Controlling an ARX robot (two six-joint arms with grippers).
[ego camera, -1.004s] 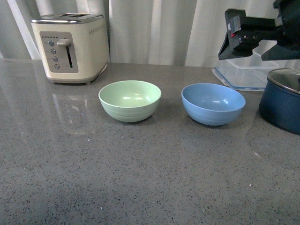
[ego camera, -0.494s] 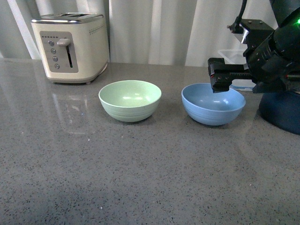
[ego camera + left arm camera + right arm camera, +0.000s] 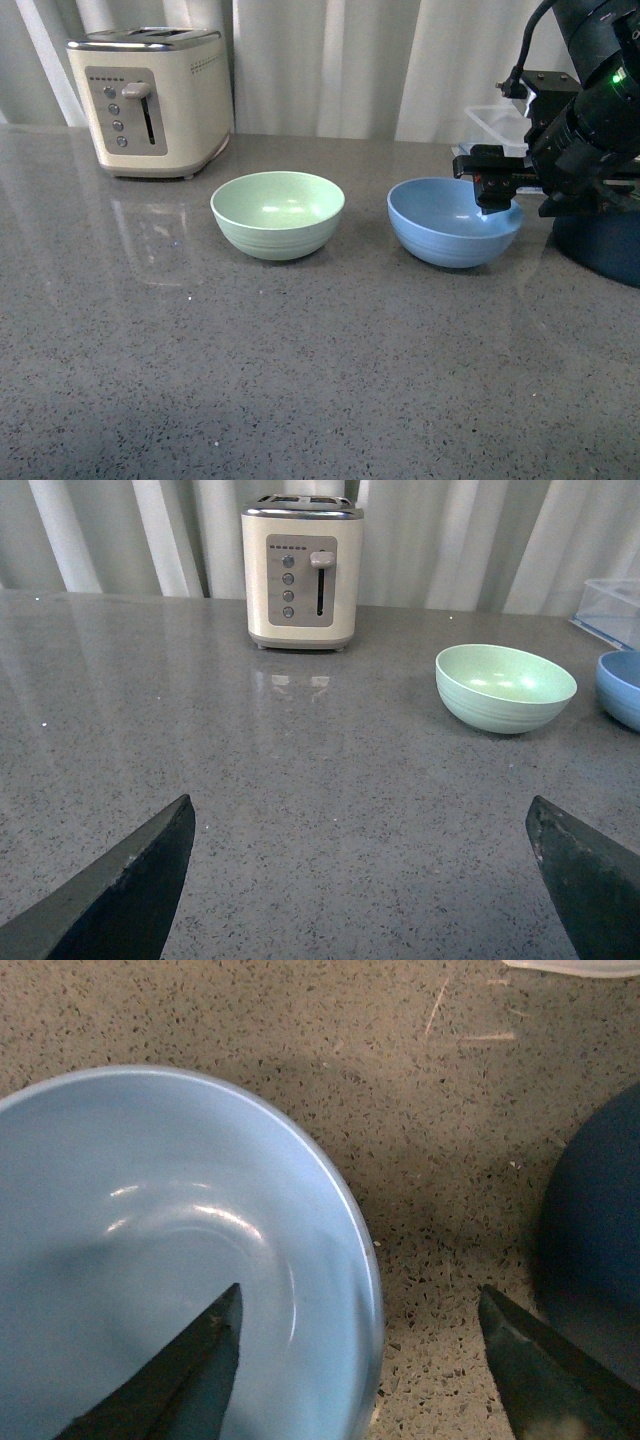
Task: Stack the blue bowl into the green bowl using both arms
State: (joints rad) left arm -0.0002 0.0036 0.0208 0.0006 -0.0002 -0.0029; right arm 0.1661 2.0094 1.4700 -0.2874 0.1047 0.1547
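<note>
Left pincer [image 3: 360, 880]: spread wide, holding nothing, over bench [image 3: 300, 380]. Green bowl [image 3: 277, 213]: upright, mid-bench. Blue bowl [image 3: 455, 220]: upright, near, apart. Right pincer [image 3: 365, 1375]: spread wide, straddling blue bowl's right rim; contact unclear.

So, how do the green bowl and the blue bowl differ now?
Colour: the green bowl is pale mint, the blue bowl sky blue. Place: the green bowl stands nearer the toaster, the blue bowl beside the dark pot. State: the open right gripper straddles the blue bowl's rim; no gripper touches the green bowl. Both are upright, empty and alike in size.
</note>
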